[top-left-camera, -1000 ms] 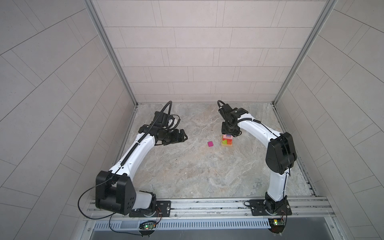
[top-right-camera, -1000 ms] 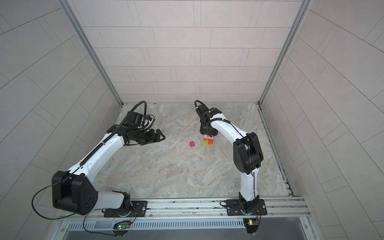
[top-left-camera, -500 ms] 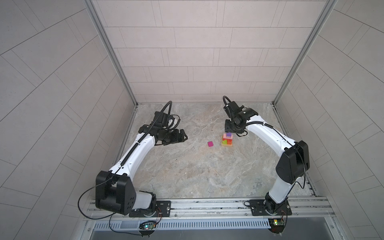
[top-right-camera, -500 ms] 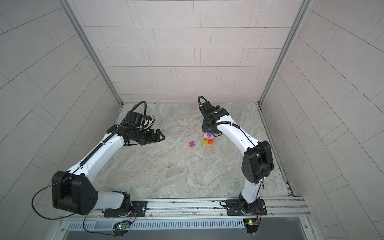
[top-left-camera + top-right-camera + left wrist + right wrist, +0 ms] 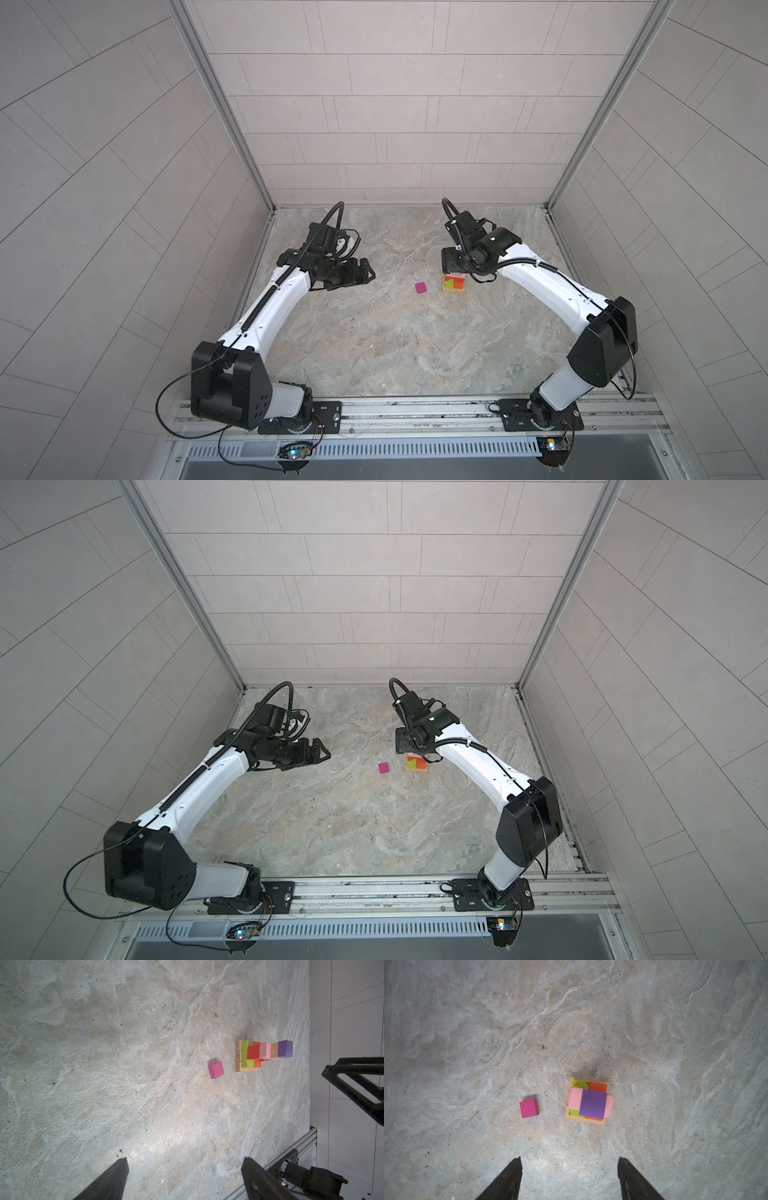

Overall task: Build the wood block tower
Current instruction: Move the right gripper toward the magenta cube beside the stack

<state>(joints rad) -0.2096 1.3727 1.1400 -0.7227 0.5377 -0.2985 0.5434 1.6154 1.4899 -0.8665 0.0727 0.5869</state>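
Right wrist view: magenta cube (image 5: pixel 529 1108) lies beside tower (image 5: pixel 592 1106), toward left arm (image 5: pixel 274 299); right gripper (image 5: pixel 569 1158), spread and empty, looks nearer.

In both top views the right arm's wrist (image 5: pixel 484 245) covers the upper blocks of the wood block tower (image 5: pixel 454 285). In the right wrist view the purple cube (image 5: pixel 592 1104) hides most of the blocks beneath it. Picture edges cut off the fingers (image 5: pixel 508 1180) of the right gripper (image 5: pixel 569 1158) and of the left gripper (image 5: pixel 185 1158) in their wrist views.
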